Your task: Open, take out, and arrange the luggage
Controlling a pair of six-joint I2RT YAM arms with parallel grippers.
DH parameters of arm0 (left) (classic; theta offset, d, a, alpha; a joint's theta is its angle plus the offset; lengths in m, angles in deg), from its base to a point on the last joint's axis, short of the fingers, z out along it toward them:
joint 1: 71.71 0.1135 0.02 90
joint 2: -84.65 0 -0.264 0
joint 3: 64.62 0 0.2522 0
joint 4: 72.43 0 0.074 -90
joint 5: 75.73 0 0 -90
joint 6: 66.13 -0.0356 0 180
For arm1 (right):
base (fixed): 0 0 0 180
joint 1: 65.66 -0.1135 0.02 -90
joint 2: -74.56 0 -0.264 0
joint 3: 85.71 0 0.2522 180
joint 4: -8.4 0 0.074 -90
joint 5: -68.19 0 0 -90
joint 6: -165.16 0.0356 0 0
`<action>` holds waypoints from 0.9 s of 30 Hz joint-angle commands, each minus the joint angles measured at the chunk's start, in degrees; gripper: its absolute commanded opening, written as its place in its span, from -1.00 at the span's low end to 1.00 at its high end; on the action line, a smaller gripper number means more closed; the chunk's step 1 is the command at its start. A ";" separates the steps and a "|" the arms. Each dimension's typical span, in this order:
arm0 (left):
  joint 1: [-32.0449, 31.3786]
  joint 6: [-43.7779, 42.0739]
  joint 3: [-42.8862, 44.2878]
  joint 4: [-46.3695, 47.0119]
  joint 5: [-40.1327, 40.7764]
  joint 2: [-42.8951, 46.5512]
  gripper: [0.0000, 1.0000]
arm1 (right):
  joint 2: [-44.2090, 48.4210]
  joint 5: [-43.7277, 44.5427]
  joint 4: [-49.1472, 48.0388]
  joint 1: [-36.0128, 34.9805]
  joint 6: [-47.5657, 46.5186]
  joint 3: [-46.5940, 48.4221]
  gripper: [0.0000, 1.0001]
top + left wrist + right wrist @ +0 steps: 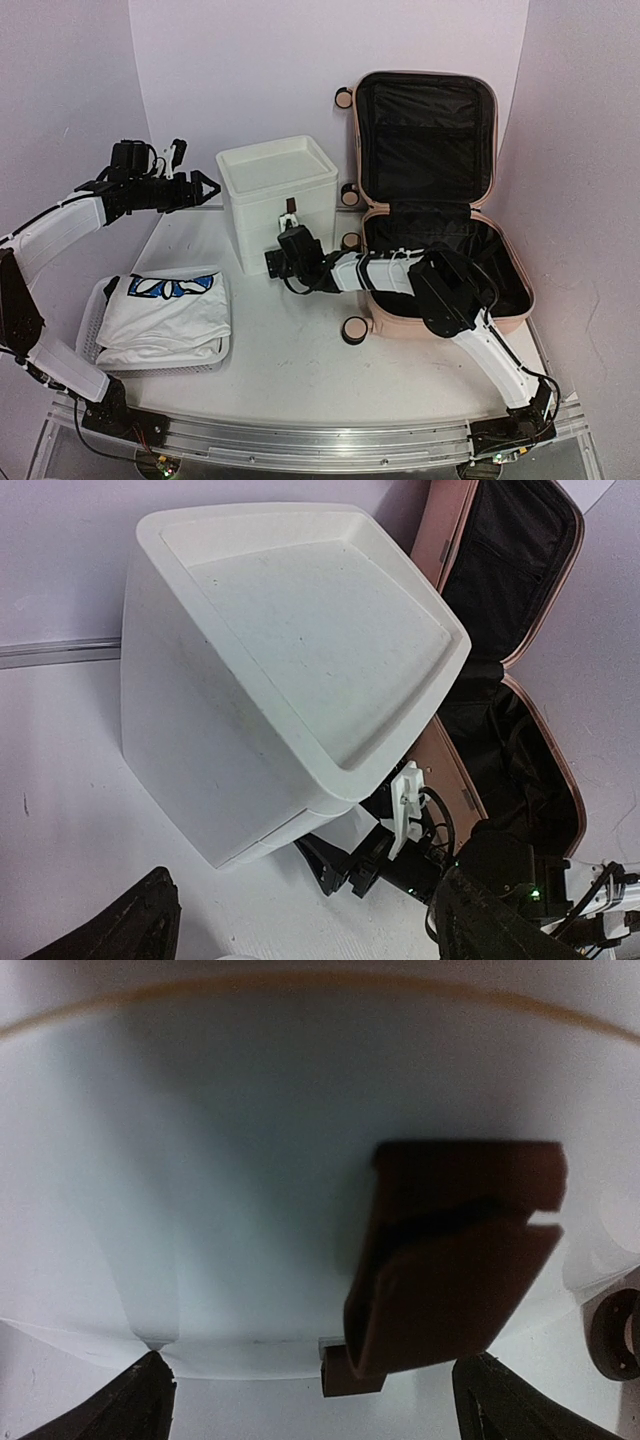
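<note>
- Luggage (425,140): pale pink hard-shell case, lying open at the 2–3 o'clock side of the table (300,360). The lid stands upright against the back wall and the base lies flat in front of it. Black lining shows in both halves. Caster wheels (355,330) run down its left edge.
- White drawer unit (275,195): just left of the case, towards 12 o'clock. A brown handle tab (450,1270) is on its front face.
- Right gripper (291,232): reaches from in front of the case to the drawer front. Jaws stand wide and hold nothing. In the wrist view the tab lies between the fingertips (140,1405); they do not touch it.
- Left gripper (208,186): raised at 10 o'clock, pointing at the drawer unit and well apart from it. Jaws are wide and empty.
- White mesh basket (95,320): at 8 o'clock, holding a folded white garment (170,315).
- Markings: the garment carries a blue-and-black print, which cannot be read as lettering.
</note>
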State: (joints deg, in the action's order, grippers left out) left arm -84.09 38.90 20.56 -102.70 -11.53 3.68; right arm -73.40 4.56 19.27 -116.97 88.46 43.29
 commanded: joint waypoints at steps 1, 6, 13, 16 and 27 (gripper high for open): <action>-0.01 0.46 -0.20 1.30 -0.54 0.19 0.77 | -0.98 1.43 -5.63 0.42 -1.30 4.23 0.96; 0.20 0.03 -0.30 1.22 -0.07 0.58 0.77 | 2.68 -1.26 -5.22 0.34 -1.65 0.61 0.97; 0.26 -1.25 0.03 1.33 0.42 0.65 0.78 | 18.89 -6.71 7.67 0.37 -1.34 -11.76 0.97; 0.17 -2.84 0.12 1.31 1.42 0.63 0.76 | 25.35 -11.31 17.52 0.36 -1.75 -14.65 0.97; -1.78 0.68 8.64 -8.10 19.57 -5.98 0.72 | 49.82 0.44 46.51 0.63 -1.86 -30.75 0.96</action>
State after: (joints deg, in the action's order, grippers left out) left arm -84.99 35.67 21.42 -104.56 -1.89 2.74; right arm -31.48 -1.86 52.58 -116.71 87.15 19.77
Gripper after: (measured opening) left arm 0.869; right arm 0.983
